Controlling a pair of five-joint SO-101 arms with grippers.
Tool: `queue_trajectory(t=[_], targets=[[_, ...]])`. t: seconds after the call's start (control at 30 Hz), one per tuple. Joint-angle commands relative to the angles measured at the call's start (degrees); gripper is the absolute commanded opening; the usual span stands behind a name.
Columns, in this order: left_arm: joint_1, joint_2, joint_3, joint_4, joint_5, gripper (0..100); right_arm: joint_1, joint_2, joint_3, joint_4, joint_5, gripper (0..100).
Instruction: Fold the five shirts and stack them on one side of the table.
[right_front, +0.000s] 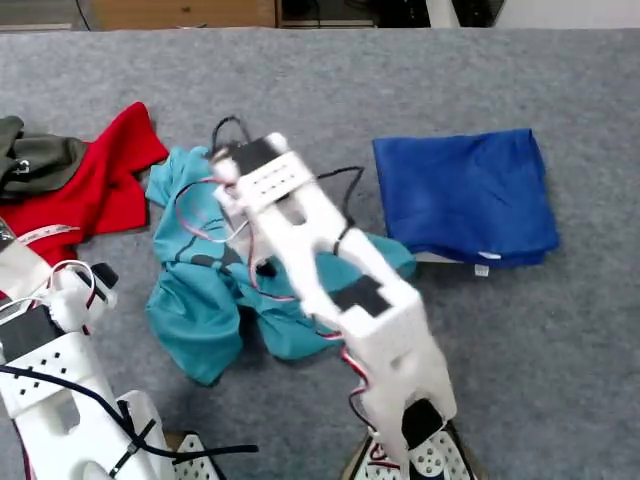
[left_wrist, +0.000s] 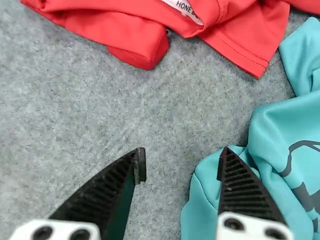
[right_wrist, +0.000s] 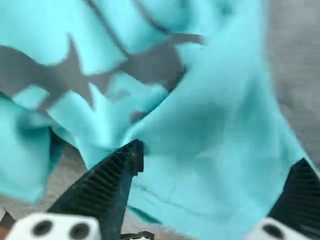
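Your right gripper (right_wrist: 218, 160) hangs wide open just over the crumpled teal printed shirt (right_front: 195, 320), arm stretched fwd across it. Left gripper (left_wrist: 183, 165) sits low over the grey felt table (left_wrist: 75, 100), jaws apart. The teal hem is beside one finger and the crumpled red shirt (left_wrist: 150, 30) lies ahead, w/ open felt between. Count: 1 teal, 1 red, 1 folded blue shirt (right_front: 465, 195), 1 dark olive garment (right_front: 35, 160). The white edge under the blue is maybe a 5th.

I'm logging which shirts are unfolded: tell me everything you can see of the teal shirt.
The teal shirt is thin, smooth-looking fabric with a dark grey print, lying crumpled and unfolded near the middle of the grey table, close beside the red shirt. The right gripper hangs open over its folds; the left gripper, open, sits at its edge.
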Motion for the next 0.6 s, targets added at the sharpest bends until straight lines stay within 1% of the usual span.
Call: queue_trajectory(t=[0.0,0.07,0.13,0.17,0.23,0.3,0.57], targets=[[-0.6,0.3,-1.0,0.1,-0.4,24,-1.2,4.4,-6.4,-0.1,-0.9,33.3],[-0.6,0.3,-1.0,0.2,-0.4,24,0.1,6.1,-9.8,0.7,-0.9,19.4],[-0.6,0.3,-1.0,0.1,-0.4,24,2.2,7.0,-13.3,1.8,-1.4,2.4],[-0.6,0.3,-1.0,0.1,-0.4,24,3.5,7.2,-15.0,2.8,-2.1,0.0],[-0.6,0.3,-1.0,0.1,-0.4,24,6.1,6.9,-17.1,3.5,-2.4,4.4],[-0.6,0.3,-1.0,0.0,-0.4,24,8.5,5.1,-17.9,3.5,-2.4,0.0],[-1.1,0.8,-1.1,0.4,-0.1,24,14.5,-9.6,-16.3,3.5,-2.4,0.1]])
